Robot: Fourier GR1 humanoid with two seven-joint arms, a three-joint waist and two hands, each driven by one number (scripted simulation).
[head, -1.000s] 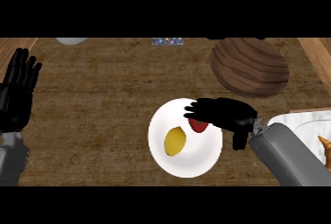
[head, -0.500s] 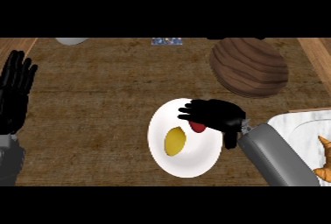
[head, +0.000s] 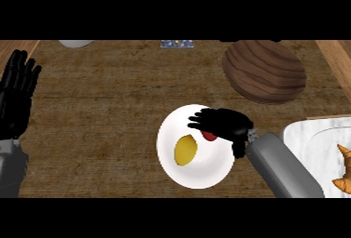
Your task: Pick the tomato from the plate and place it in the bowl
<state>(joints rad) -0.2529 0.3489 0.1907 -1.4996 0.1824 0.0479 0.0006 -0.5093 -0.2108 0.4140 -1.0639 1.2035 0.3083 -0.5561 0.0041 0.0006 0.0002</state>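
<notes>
A white plate (head: 198,172) lies on the counter a little right of the middle. On it lie a yellow lemon-like fruit (head: 185,149) and a red tomato (head: 208,135). My right hand (head: 225,123) is over the plate's upper right, fingers held out over the tomato and hiding most of it. The brown wooden bowl (head: 264,70) stands at the upper right, apart from the plate. At the left edge my left hand (head: 16,95) rests open, fingers up.
A white tray (head: 308,144) with a pastry (head: 343,176) sits at the right edge. A pale round thing (head: 75,43) and a small blue item (head: 177,44) show at the far edge. A wooden strip (head: 336,60) runs along the right.
My right hand has shifted slightly left over the plate and closed in on the tomato. The left hand has stayed in place.
</notes>
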